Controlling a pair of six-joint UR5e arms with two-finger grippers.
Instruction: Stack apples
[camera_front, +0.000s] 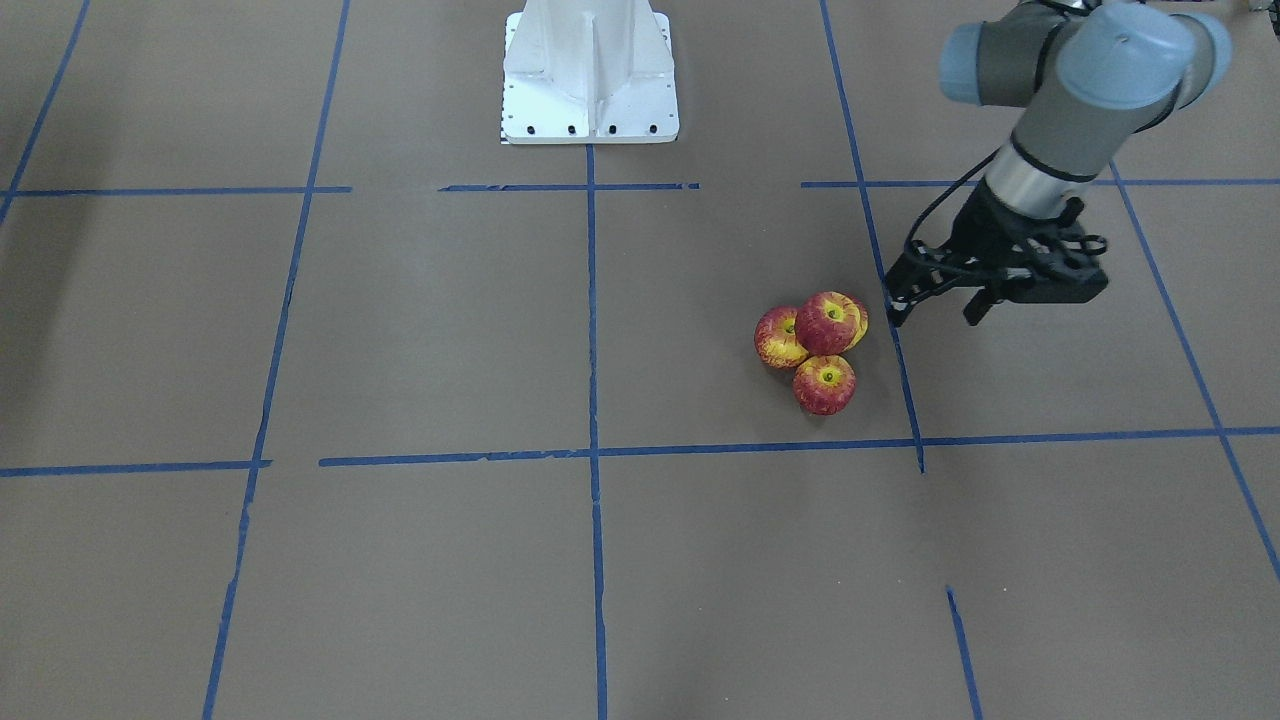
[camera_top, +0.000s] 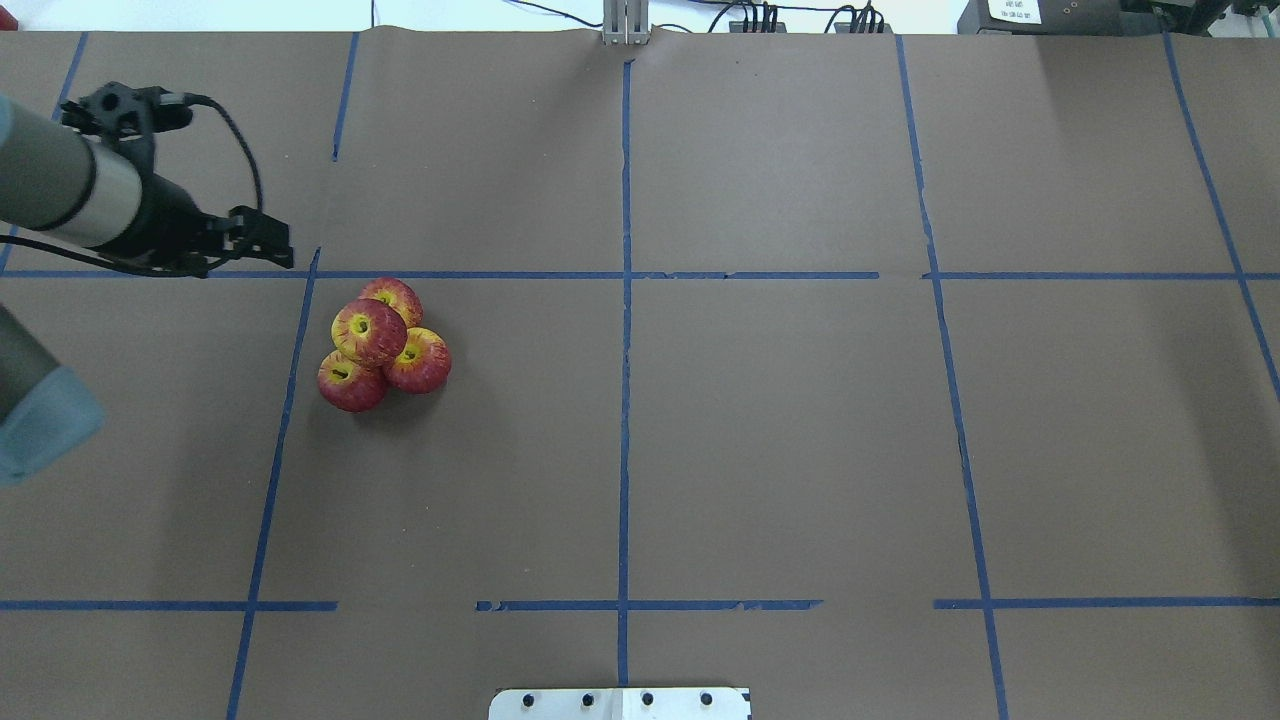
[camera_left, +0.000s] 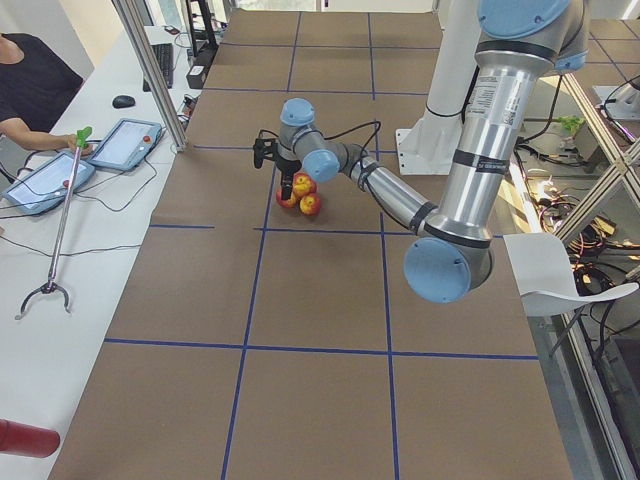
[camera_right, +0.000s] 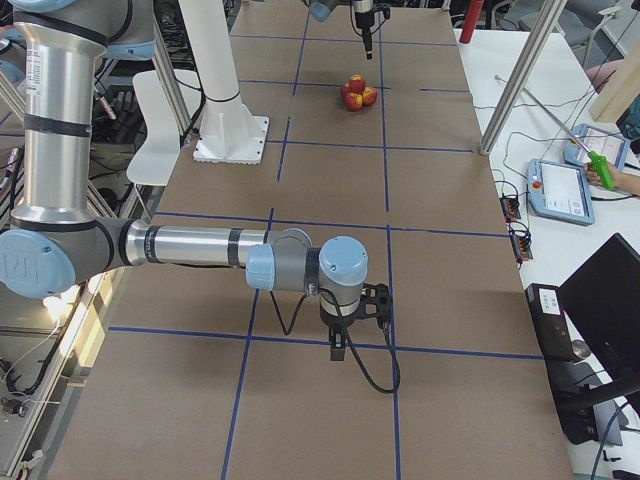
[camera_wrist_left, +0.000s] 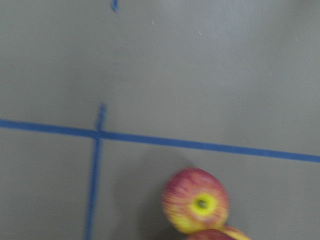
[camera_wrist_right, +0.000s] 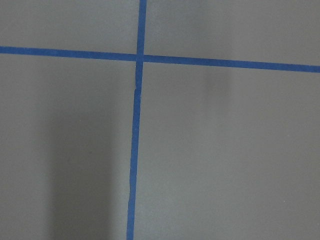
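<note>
Four red-and-yellow apples sit in a tight pile on the brown table. One apple (camera_front: 828, 322) (camera_top: 368, 332) rests on top of the other three (camera_top: 350, 382) (camera_top: 420, 362) (camera_top: 393, 296). My left gripper (camera_front: 935, 308) (camera_top: 272, 245) is open and empty, hovering beside the pile and apart from it, toward the table's left end. The left wrist view shows the pile's nearest apple (camera_wrist_left: 196, 205), blurred, at the bottom edge. My right gripper (camera_right: 340, 345) hangs over bare table far from the apples; it is open.
Blue tape lines (camera_top: 625, 400) divide the table into squares. The robot's white base (camera_front: 590, 75) stands at the middle of its edge. A side table with tablets (camera_left: 125, 145) and a grabber stick (camera_left: 60, 220) runs along the operators' side.
</note>
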